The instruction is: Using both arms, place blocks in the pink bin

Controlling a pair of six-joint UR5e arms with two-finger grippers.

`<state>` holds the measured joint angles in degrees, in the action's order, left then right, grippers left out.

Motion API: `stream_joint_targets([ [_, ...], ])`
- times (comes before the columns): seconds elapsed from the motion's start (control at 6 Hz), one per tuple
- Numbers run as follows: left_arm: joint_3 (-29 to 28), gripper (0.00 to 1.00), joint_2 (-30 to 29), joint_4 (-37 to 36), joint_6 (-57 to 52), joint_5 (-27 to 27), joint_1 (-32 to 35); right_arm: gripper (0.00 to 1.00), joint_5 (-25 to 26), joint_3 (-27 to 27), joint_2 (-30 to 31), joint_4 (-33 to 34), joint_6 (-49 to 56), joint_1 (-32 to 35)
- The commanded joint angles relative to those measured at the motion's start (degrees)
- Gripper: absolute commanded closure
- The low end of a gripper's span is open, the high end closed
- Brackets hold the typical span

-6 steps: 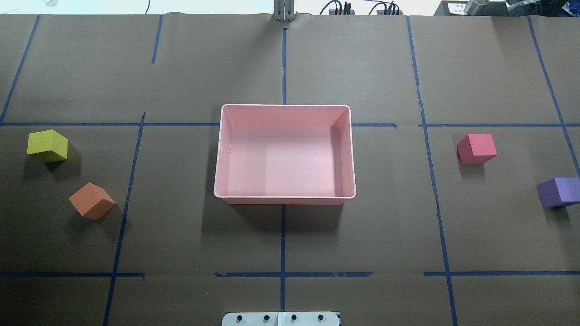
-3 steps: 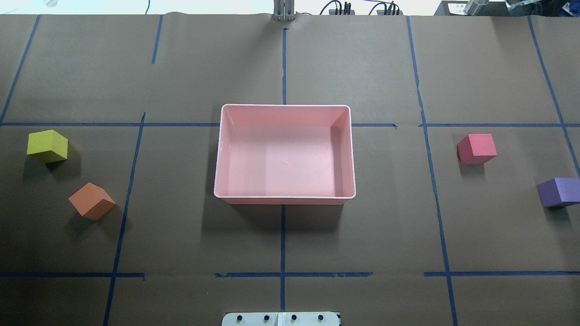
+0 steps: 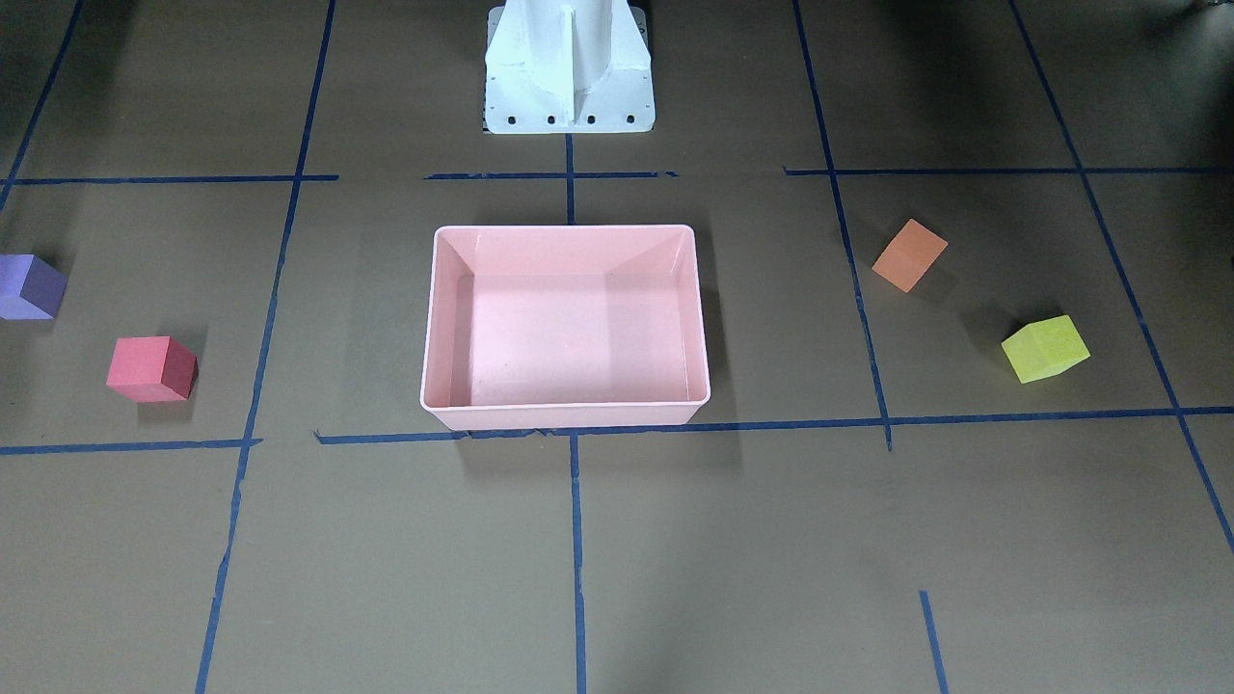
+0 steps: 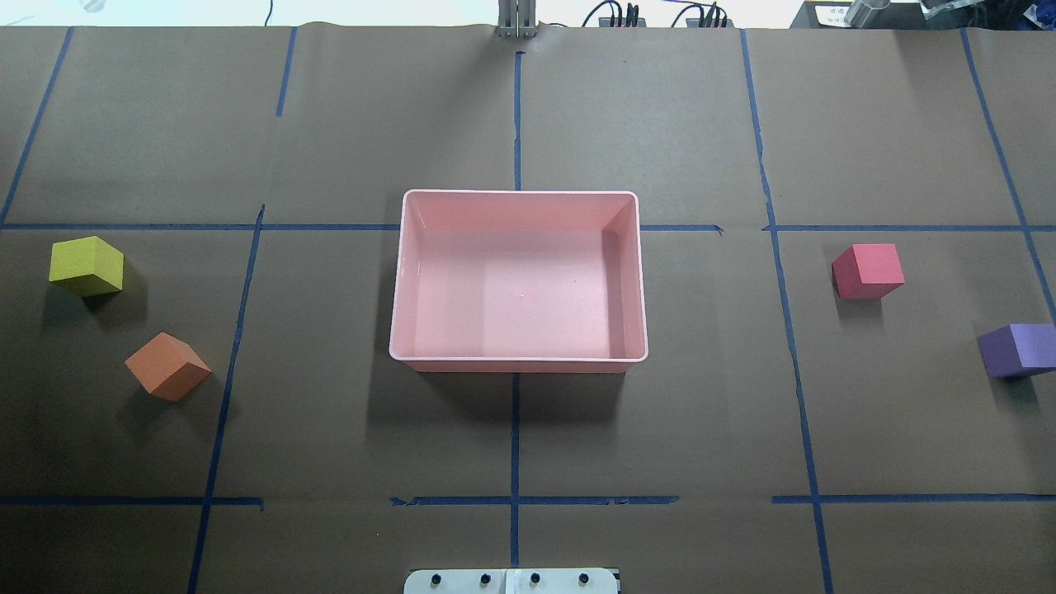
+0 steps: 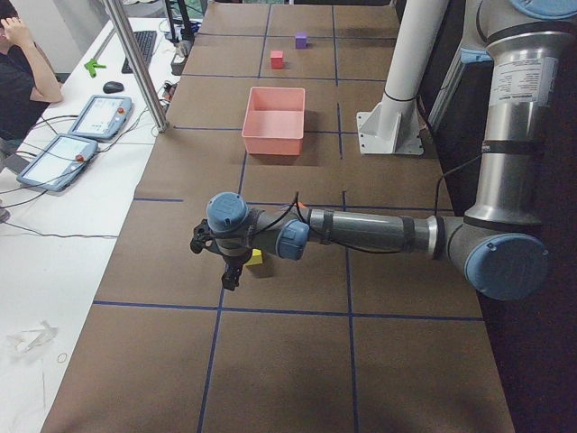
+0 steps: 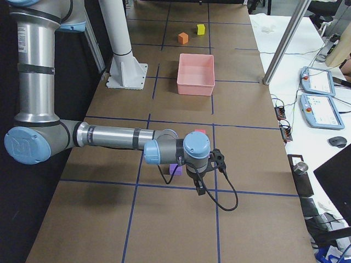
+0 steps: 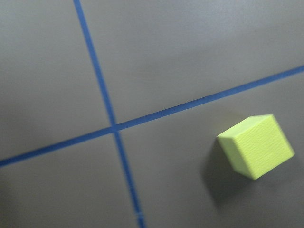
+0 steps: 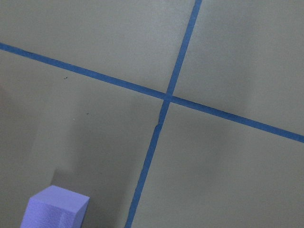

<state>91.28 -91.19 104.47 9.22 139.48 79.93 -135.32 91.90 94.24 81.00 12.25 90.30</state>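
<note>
Blue tape grid on brown table

Our left arm and right arm are grey tubes with light-blue joint caps and black cables; our white pedestal base shows dark bolts.

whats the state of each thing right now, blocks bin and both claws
pink bin: upright, empty
red block: on the table, outside the bin, ungrasped
purple block: on the table, outside the bin, ungrasped
orange block: on the table, outside the bin, ungrasped
yellow-green block: on the table, outside the bin, ungrasped
left claw: near the yellow-green block, open
right claw: near the purple block, open
</note>
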Motion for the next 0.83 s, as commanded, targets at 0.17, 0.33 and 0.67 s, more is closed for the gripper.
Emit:
stream_joint_targets([
  [0.17, -0.40, 0.00, -0.04, 12.23, 30.10, -7.86, -13.36, 0.00, -0.12, -0.58, -0.03, -0.85, -1.00, -0.38],
  [0.33, -0.58, 0.00, -0.30, 12.25, 32.16, -8.16, -15.22, 0.00, -0.20, -0.58, -0.03, -0.85, -1.00, -0.38],
  [0.67, -2.94, 0.00, -2.93, 12.16, 34.72, -8.52, -17.07, 0.00, -0.20, -0.58, 0.06, -0.85, -1.00, -0.38],
])
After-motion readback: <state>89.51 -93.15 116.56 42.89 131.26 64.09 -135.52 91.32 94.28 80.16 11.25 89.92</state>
